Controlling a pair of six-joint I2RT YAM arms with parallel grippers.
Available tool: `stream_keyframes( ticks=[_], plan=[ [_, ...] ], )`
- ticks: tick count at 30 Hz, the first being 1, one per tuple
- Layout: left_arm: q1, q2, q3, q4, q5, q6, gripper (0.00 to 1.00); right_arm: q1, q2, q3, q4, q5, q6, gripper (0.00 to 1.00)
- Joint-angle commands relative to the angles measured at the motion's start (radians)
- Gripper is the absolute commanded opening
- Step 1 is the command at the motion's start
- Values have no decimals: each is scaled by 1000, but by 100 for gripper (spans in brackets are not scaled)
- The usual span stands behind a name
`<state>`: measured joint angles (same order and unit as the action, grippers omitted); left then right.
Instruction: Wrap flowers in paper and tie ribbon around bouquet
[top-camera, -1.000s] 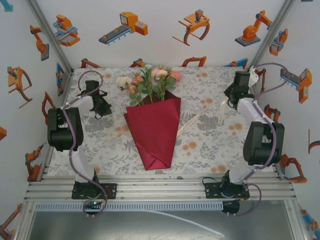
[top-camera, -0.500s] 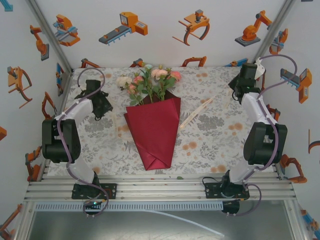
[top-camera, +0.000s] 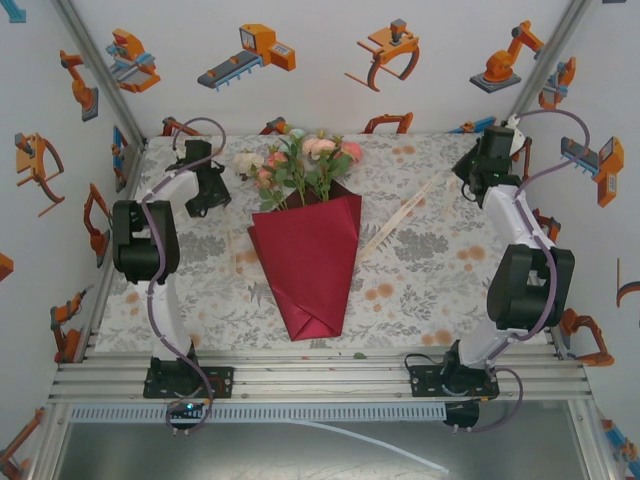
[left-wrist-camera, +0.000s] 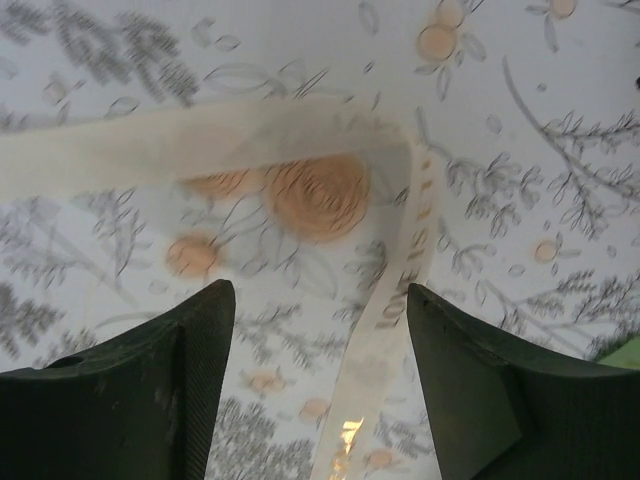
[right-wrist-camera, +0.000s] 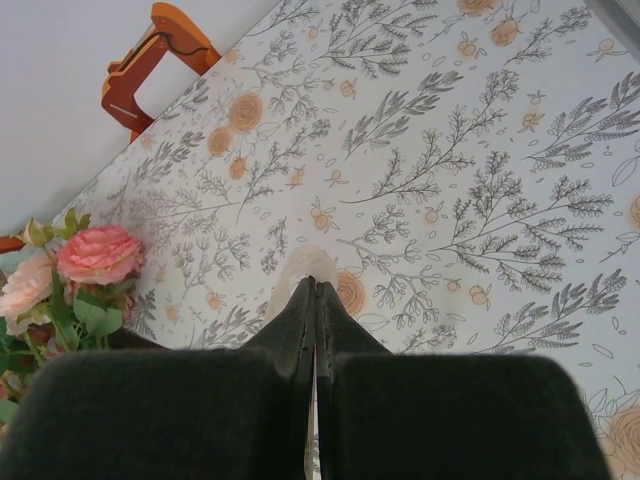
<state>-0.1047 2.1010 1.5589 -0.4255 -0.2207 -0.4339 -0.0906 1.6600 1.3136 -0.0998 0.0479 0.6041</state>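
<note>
Apart over thin cream-white ribbon (left-wrist-camera: 100, 150) on floral-print table (left-wrist-camera: 560, 120): left gripper (left-wrist-camera: 318, 295). Clamped on ribbon end: right gripper (right-wrist-camera: 313, 284). Mid-table: dark red paper-wrapped rose bouquet (top-camera: 305, 260).

Between the black fingers of the left end effector (left-wrist-camera: 320, 300) runs a thin cream-white ribbon (left-wrist-camera: 418, 230), half see-through. The table (left-wrist-camera: 560, 120) beneath is white, printed with grey sprigs and orange blooms. Left of the black right end effector (right-wrist-camera: 315, 290) are pink and peach roses with green leaves (right-wrist-camera: 90, 262). The matte paper cone (top-camera: 305, 260) is dark red.
</note>
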Motion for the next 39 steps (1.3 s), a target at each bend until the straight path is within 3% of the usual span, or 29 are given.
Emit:
stream_keyframes(
  ticks=[1,6,7,11,13,18,23,30,34,39],
  plan=[
    [-3,34,82,-29,37,43,66,-5,-25,-20,8,-18,-7,0],
    [2,88,155,-44,65,44,64,-5,-27,-30,14,-32,-4,0],
    [2,115,194,-78,67,47,59,-6,-26,-28,14,-34,-2,0],
    [4,201,327,-179,83,47,15,-5,-27,-25,12,-13,-8,0],
    [12,214,356,-197,119,31,0,-5,-21,-21,14,13,-19,0],
    [50,174,373,-178,165,-13,0,-24,16,38,0,76,-40,0],
    [77,97,328,-176,214,-41,0,-31,17,78,-27,10,-18,0],
    [63,-245,-138,31,274,-146,0,20,-226,-128,-49,-240,86,0],
    [56,-474,-372,75,266,-178,0,168,-397,-162,-144,-247,37,0],
    [1,-744,-602,63,180,-220,0,523,-374,-31,-196,-146,39,0]
  ],
)
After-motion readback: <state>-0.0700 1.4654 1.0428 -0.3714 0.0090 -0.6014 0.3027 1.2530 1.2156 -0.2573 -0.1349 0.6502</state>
